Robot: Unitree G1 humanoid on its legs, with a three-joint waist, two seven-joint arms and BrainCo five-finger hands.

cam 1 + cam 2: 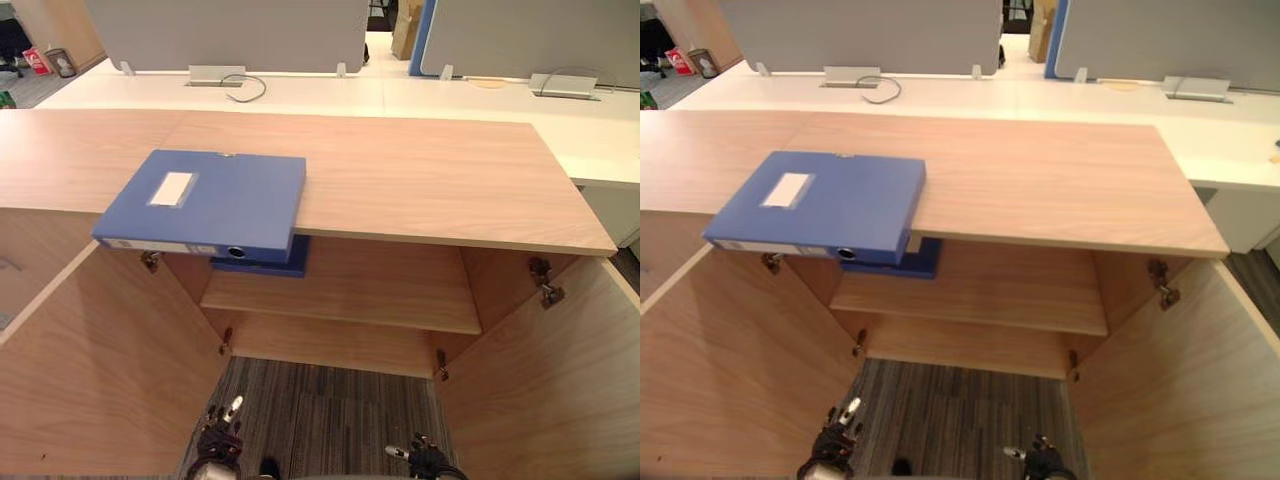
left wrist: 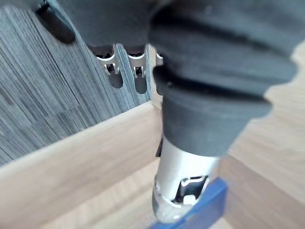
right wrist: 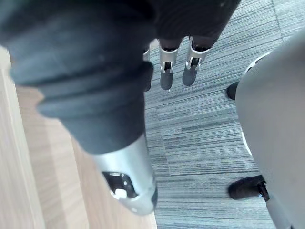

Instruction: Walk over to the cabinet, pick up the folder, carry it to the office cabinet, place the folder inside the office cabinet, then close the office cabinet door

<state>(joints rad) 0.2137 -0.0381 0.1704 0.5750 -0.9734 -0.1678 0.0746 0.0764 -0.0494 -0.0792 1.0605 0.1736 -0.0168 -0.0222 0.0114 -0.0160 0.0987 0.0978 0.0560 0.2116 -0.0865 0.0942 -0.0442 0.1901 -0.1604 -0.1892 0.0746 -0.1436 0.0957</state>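
While both hands hang low over the carpet [image 1: 330, 420], the folder [image 1: 215, 205] lies flat on the cabinet top [image 1: 420, 180], towards its left end, with its near edge jutting out past the front lip. It is a thick blue box folder with a white label [image 1: 171, 188] on its upper face. The spine faces the robot and carries a pale strip and a round finger hole [image 1: 236, 252].

Just under it, a second blue folder [image 1: 275, 265] lies on the shelf [image 1: 370, 290] inside the cabinet. Both doors stand wide open, the left door [image 1: 110, 380] and the right door [image 1: 540, 390] swung out to either side.

The left hand [image 1: 220, 432] is empty, its fingers [image 2: 116, 71] straight and relaxed. The right hand [image 1: 425, 460] is likewise empty, fingers [image 3: 167, 71] loosely extended. Neither touches the folder or the doors. A white desk [image 1: 400, 95] stands behind the cabinet.
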